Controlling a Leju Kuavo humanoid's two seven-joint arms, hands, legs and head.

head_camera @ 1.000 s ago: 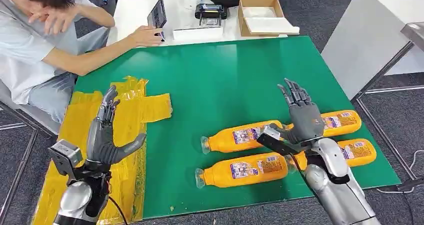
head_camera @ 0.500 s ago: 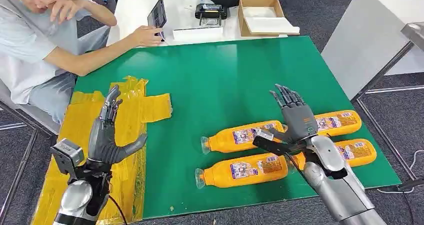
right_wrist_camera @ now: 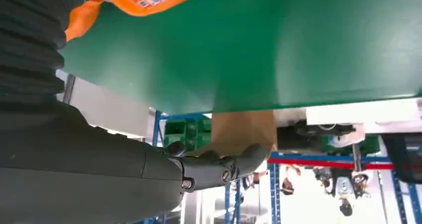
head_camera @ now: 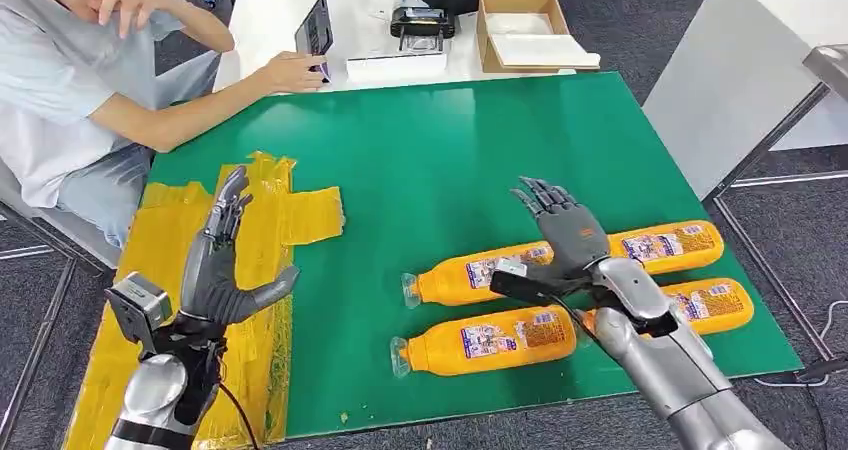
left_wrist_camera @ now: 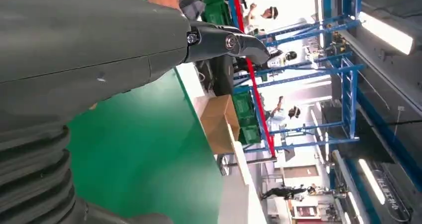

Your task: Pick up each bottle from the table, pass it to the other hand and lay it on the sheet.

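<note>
Four orange bottles lie on their sides on the green bench [head_camera: 430,150], right of centre, caps pointing left. Front bottle [head_camera: 485,339] is nearest the robot; second bottle [head_camera: 470,273] sits just behind it. Two more to the right: far bottle [head_camera: 670,245] and near-right bottle [head_camera: 720,305], the latter partly hidden by the right arm.

Right hand [head_camera: 565,235] hovers above the second bottle, fingers spread wide, holding nothing.

Left hand [head_camera: 222,265] is raised over the yellow sheet [head_camera: 265,210] at the bench's left side, fingers apart, empty.

Behind: a seated person [head_camera: 90,90] holding a tablet [head_camera: 315,28] on a white table [head_camera: 260,20], and a cardboard box [head_camera: 520,30].
</note>
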